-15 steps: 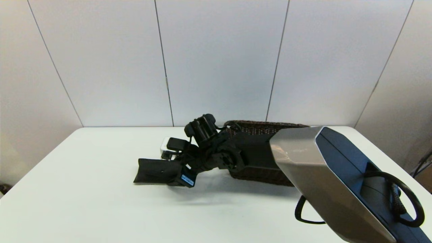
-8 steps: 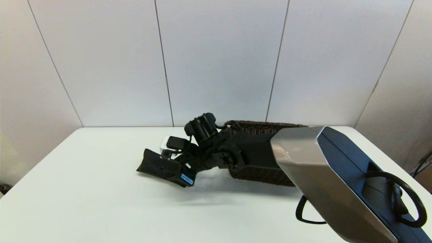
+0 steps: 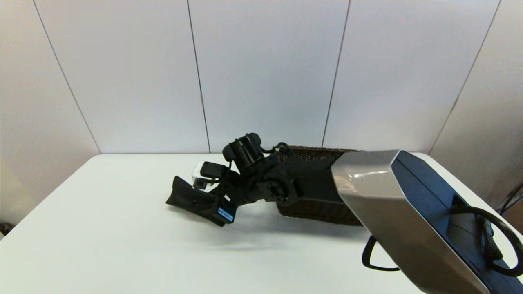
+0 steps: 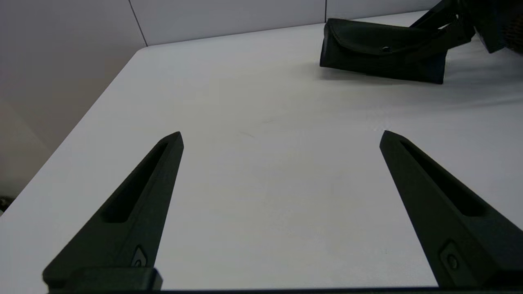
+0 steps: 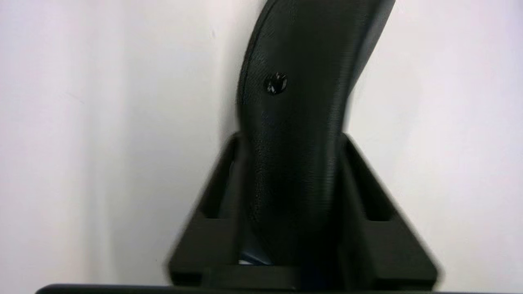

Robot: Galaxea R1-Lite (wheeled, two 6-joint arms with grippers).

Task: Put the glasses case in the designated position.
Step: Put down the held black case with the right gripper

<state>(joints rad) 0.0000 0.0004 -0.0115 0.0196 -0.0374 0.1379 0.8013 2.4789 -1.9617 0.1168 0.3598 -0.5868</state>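
Head view — glasses case in right gripper, now tilted higher.

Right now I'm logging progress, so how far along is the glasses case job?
Done: the right gripper has shut on the glasses case, which looks lifted, tilted above its shadow on the table. In hand: carrying it. Left: setting it down, perhaps in the woven basket behind the arm. The left gripper waits open over bare table.
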